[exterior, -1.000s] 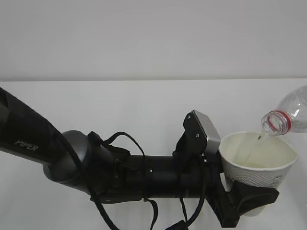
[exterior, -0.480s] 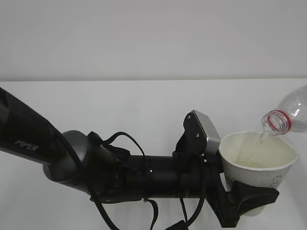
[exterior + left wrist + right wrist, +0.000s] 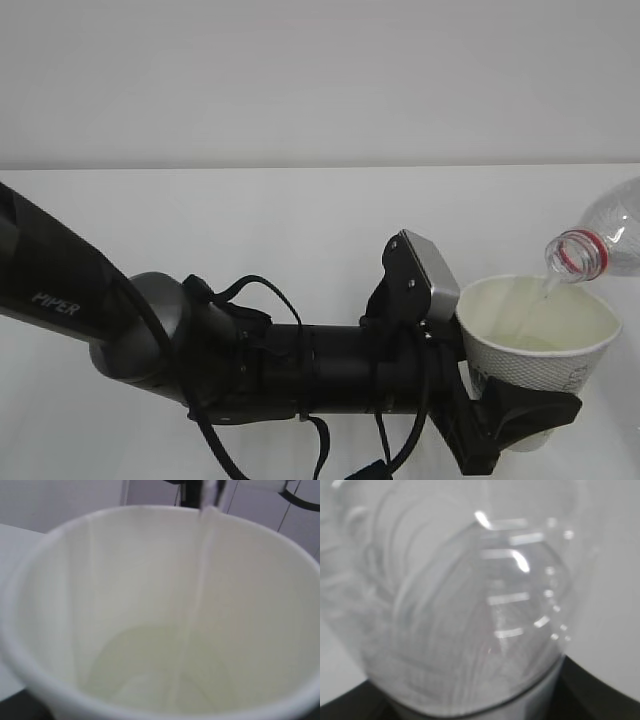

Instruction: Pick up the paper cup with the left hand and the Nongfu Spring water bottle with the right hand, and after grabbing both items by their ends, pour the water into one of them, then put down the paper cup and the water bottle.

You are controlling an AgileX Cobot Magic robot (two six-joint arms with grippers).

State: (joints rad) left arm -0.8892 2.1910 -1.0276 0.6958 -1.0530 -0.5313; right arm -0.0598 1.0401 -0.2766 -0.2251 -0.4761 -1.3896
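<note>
Here the left hand (image 3: 515,425) has its black fingers (image 3: 535,408) clamped round the base of the paper cup (image 3: 540,335), held upright above the white table (image 3: 250,220). Just above the cup's right rim hangs the tilted Nongfu Spring water bottle (image 3: 600,245), gripped at its far end by the right hand (image 3: 600,690), a thin stream of water (image 3: 192,610) falling into the cup.

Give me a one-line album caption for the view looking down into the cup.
A thin stream of water runs down into the white paper cup, pooling shallow at its bottom.
</note>
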